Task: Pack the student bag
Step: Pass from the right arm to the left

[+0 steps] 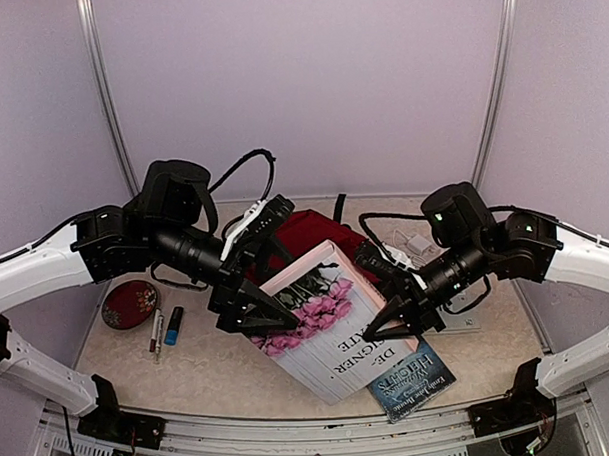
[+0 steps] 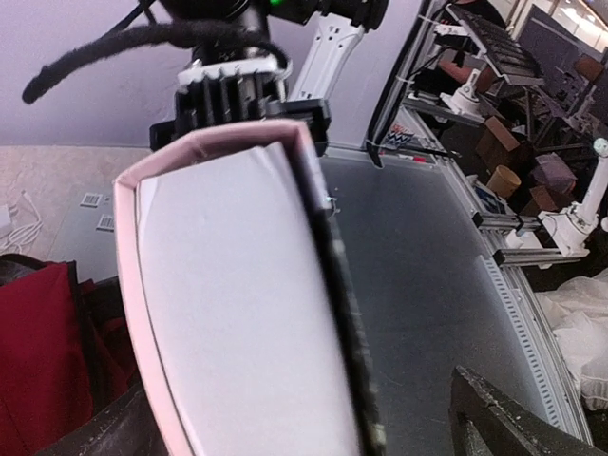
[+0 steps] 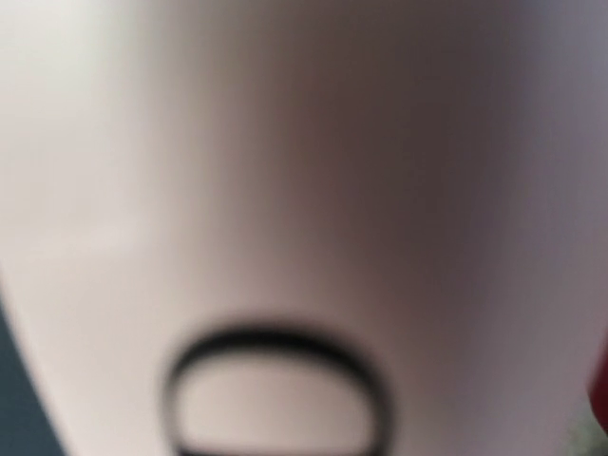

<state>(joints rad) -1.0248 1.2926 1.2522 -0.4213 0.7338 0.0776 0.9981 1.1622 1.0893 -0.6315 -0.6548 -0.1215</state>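
Note:
The student bag (image 1: 310,233) lies dark red at the back middle of the table, mostly behind a thick white-and-pink book with roses (image 1: 323,322). The book is held tilted above the table between both arms. My right gripper (image 1: 390,322) is shut on the book's right edge. My left gripper (image 1: 273,317) is open, straddling the left edge. In the left wrist view the book (image 2: 237,304) stands between the spread fingers, and the right finger (image 2: 503,418) is clear of it. The bag (image 2: 38,351) shows red at the left. The book cover (image 3: 285,171) fills the right wrist view, hiding the fingers.
A blue-covered book (image 1: 412,382) lies on the table under the raised book's front corner. A round red case (image 1: 130,302), a pen (image 1: 156,329) and a blue marker (image 1: 174,325) lie at the left. A white cable bundle (image 1: 415,247) sits back right.

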